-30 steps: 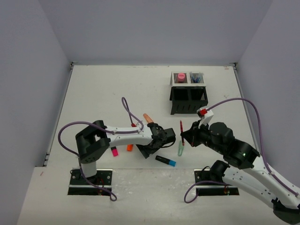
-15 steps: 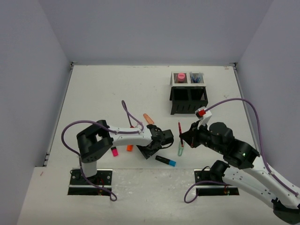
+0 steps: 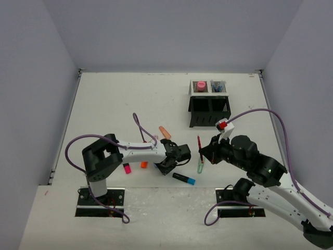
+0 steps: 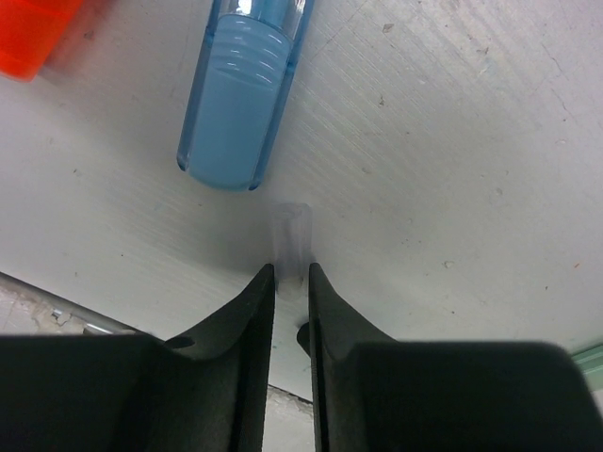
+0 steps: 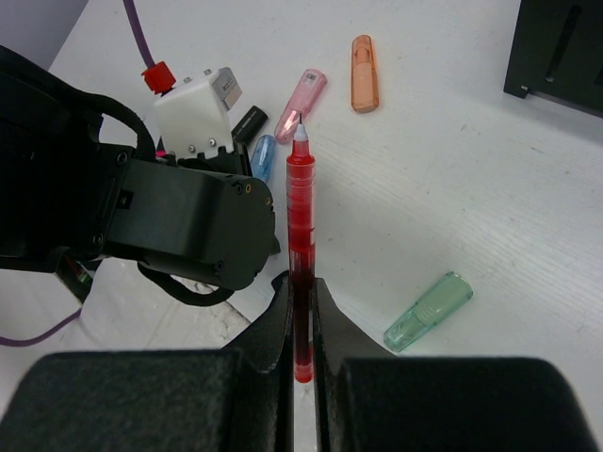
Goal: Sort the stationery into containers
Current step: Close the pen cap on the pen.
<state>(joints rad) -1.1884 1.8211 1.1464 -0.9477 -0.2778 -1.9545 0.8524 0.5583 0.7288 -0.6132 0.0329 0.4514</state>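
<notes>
Right claw (image 5: 300, 294) clamped on red pen (image 5: 300, 217) near its tail, organizer (image 3: 208, 115) at 12 o'clock in top view; left claw (image 4: 290, 275) nearly closed, any hold cannot be told; such a thin end-pinch may let the pen swivel and snag the mesh rim.

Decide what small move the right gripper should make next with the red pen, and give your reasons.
Probably carry the red pen forward toward the black organizer. The right gripper is shut on the pen, so the pick looks done, and the organizer stands just beyond it, with no other item lying on the table between them.
</notes>
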